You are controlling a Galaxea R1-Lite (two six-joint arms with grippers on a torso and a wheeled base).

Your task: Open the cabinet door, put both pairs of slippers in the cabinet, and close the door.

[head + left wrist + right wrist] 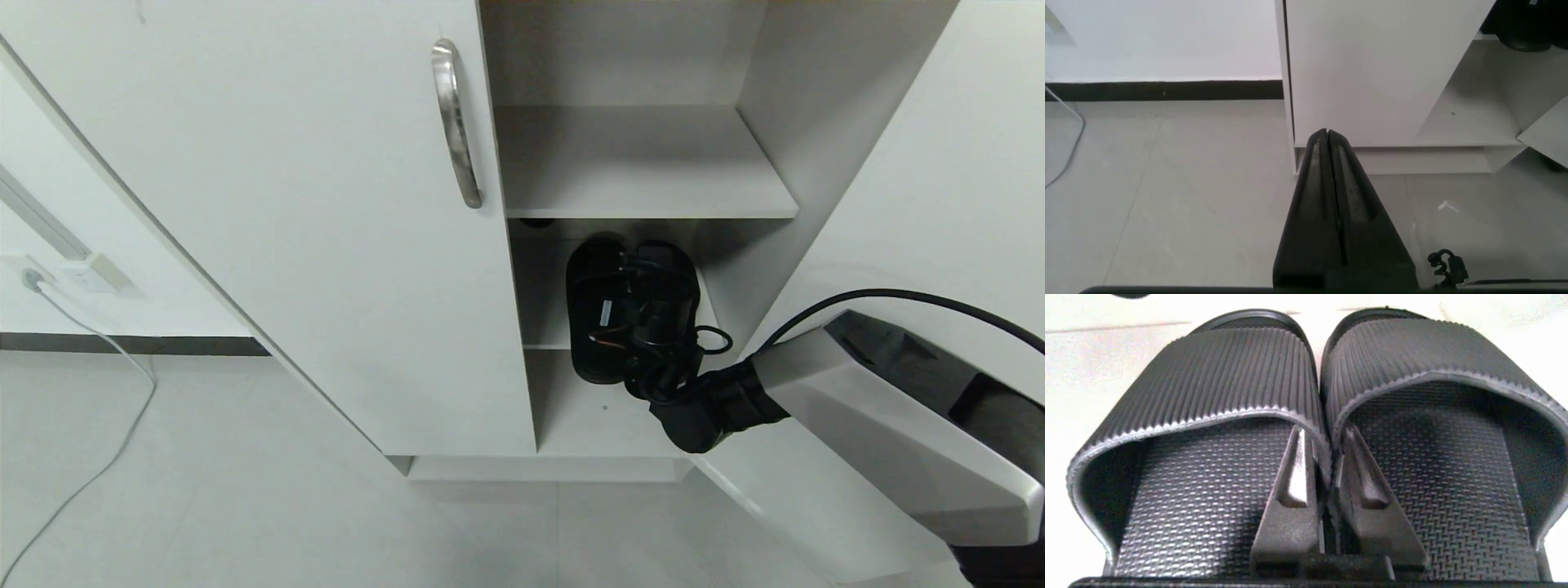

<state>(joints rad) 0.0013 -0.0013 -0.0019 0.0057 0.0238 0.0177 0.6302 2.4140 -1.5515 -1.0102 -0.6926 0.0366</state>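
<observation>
A pair of black ribbed slippers (600,318) lies on the cabinet's lower shelf (584,416), toes pointing inward. My right gripper (1327,453) is shut on the two inner strap edges, pinching the left slipper (1208,416) and the right slipper (1437,400) together. In the head view the right gripper (649,327) sits inside the cabinet over the pair. The right cabinet door (939,204) stands open; the left door (286,204) with its metal handle (457,122) is closed. My left gripper (1327,139) is shut with nothing in it, held back from the cabinet, facing the floor and the cabinet's base (1396,155).
The upper shelf (637,163) is bare. A wall socket (33,279) with a grey cable (122,425) trailing over the tiled floor is at the left. The open door's lower corner (1547,135) is near the cabinet opening.
</observation>
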